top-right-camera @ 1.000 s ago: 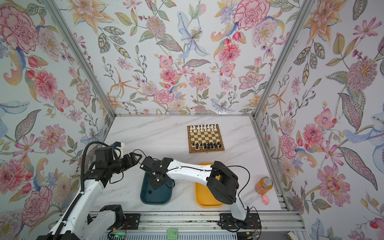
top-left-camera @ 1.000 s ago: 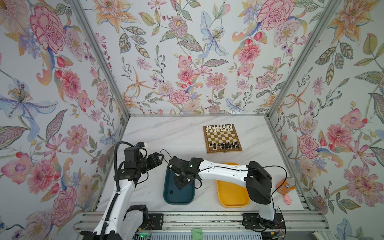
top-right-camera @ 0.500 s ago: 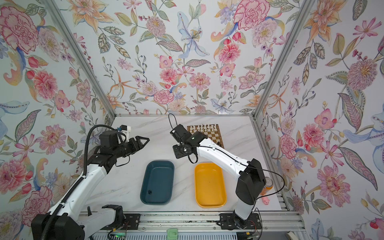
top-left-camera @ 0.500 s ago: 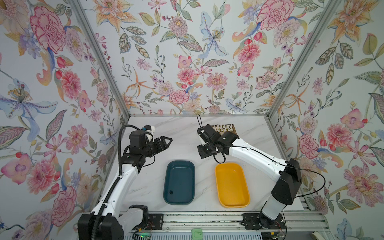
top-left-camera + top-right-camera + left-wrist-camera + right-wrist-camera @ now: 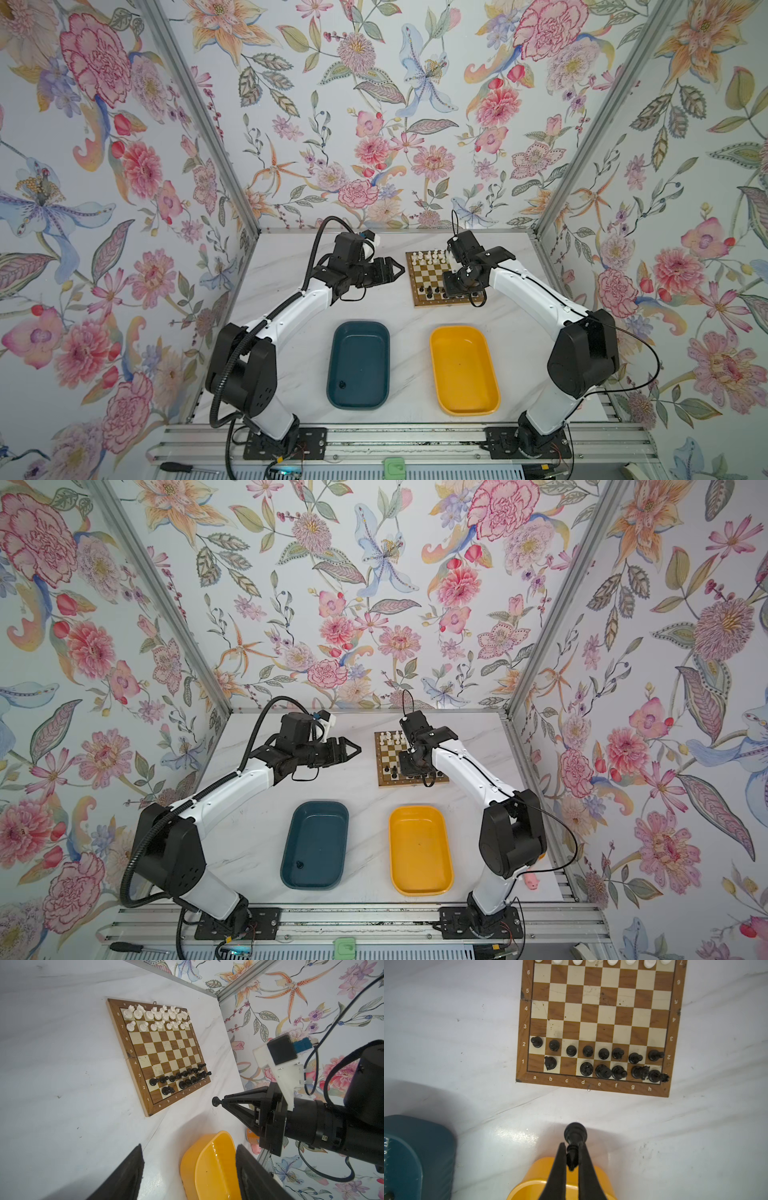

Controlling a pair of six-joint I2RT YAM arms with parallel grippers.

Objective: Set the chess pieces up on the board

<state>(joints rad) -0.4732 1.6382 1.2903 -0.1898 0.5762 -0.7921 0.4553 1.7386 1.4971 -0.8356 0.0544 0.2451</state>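
Note:
The board (image 5: 432,274) (image 5: 388,756) lies at the far middle of the table. White chess pieces (image 5: 155,1016) fill its two far rows and black ones (image 5: 604,1053) most of its two near rows; the squares a1 and c1 are bare. My right gripper (image 5: 572,1146) (image 5: 454,289) hangs over the board's near right part, shut on a black chess piece (image 5: 575,1134) (image 5: 216,1102), base outward. My left gripper (image 5: 400,270) (image 5: 188,1147) hovers open and empty just left of the board. One small black piece (image 5: 341,384) lies in the teal tray (image 5: 359,328).
The teal tray and a yellow tray (image 5: 463,332) sit side by side near the front, in front of the board. An orange bottle and a pink toy (image 5: 531,881) sit at the front right edge. Flowered walls close in three sides.
My right gripper rose from the teal tray with a black piece and travelled to above the board. My left arm swung forward and up to the board's left side, jaws still open.

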